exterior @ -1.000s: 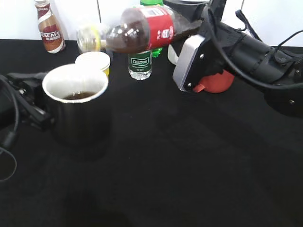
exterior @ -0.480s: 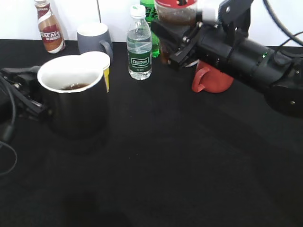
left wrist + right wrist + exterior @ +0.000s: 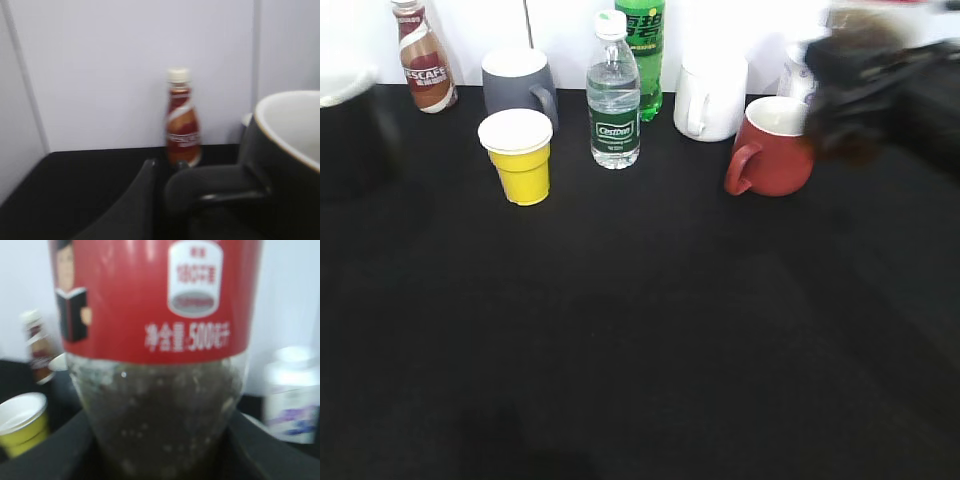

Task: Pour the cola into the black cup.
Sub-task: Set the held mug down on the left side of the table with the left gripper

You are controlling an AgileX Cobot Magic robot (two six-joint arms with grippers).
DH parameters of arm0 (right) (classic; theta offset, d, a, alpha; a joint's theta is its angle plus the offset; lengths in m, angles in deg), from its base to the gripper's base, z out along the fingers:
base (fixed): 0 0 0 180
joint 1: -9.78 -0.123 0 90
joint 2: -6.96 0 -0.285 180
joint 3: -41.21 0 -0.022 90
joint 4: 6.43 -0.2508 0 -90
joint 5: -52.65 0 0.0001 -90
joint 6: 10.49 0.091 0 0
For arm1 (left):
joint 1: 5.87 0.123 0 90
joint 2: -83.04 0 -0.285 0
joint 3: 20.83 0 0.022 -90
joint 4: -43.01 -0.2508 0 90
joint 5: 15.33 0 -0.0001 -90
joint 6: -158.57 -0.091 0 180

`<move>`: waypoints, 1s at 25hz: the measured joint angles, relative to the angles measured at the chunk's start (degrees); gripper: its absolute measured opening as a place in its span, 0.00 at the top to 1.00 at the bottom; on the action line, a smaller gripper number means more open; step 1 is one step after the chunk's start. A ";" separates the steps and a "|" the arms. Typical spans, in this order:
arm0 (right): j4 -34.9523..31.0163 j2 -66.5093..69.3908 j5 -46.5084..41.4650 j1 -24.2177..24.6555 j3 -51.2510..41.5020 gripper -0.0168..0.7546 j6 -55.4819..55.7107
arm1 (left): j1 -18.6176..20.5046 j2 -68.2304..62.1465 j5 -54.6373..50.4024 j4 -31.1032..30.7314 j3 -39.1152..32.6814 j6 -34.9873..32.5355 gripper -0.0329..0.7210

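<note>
The cola bottle, with a red label and dark liquid, stands upright and fills the right wrist view. My right gripper is shut on its lower part, a dark finger on each side. In the exterior view that gripper and bottle are a blur at the top right. The black cup, with a white inside, shows at the right of the left wrist view. My left gripper is shut on its handle side. In the exterior view the cup is a blur at the far left edge.
Along the back stand a Nescafe bottle, a grey mug, a yellow paper cup, a water bottle, a green soda bottle, a white mug and a dark red mug.
The cola bottle went from tipped over the black cup to upright and moved away to the right. The black cup moved left to the edge of the view.
</note>
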 joint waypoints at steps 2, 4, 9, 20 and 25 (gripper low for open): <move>-9.89 -2.42 0.00 0.00 -1.82 0.49 -8.07 | 2.39 -3.40 0.15 0.46 3.08 -0.16 0.88; -15.42 -2.49 0.00 0.05 -2.38 0.49 -12.28 | 2.53 -9.64 1.77 0.23 7.16 -0.16 0.88; -18.39 -2.49 4.32 0.11 -2.38 0.49 -13.00 | 2.53 -28.82 4.58 -1.25 19.56 1.71 0.88; -19.27 0.54 11.35 0.11 -2.38 0.49 -16.17 | 2.57 -41.03 3.90 -3.23 30.02 8.12 0.83; -19.27 1.05 14.45 0.11 -2.38 0.49 -18.01 | 2.46 -40.71 7.29 -2.51 26.52 9.01 0.52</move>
